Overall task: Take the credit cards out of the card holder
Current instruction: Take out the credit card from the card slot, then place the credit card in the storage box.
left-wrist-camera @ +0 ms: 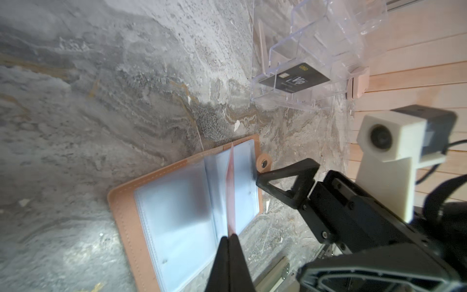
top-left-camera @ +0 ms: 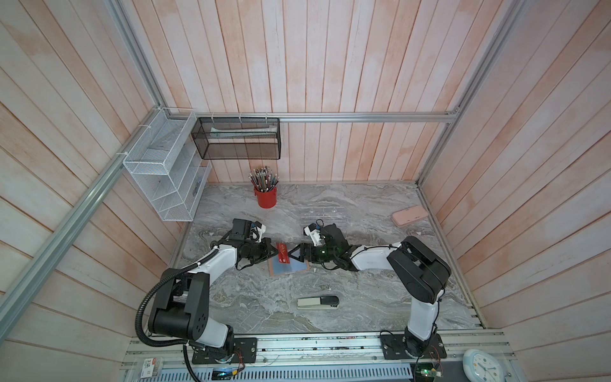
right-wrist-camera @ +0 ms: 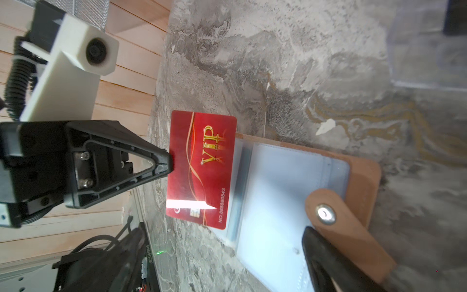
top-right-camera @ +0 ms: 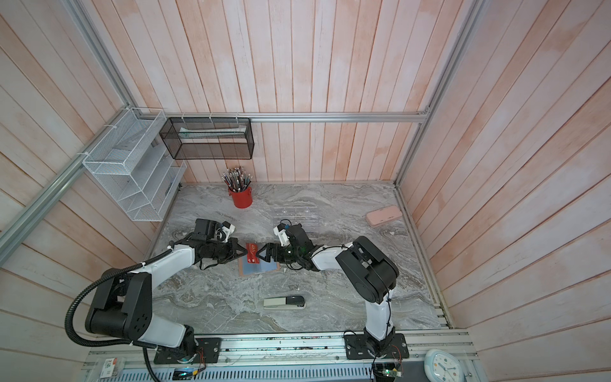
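Left pincer (right-wrist-camera: 168, 161) clamped on the red card (right-wrist-camera: 202, 166), lifted over the open card holder (right-wrist-camera: 364, 172) on the tabletop (top-left-camera: 363, 297); right pincer (top-left-camera: 298, 256) spread apart, hovering near the holder; black card (left-wrist-camera: 295, 78) sits in the acrylic rack (left-wrist-camera: 316, 50); teal card unseen, sleeves seemingly empty.

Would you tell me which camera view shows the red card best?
The right wrist view: the red card faces it, lettering readable. The left wrist view catches it edge-on; both top views show it small.
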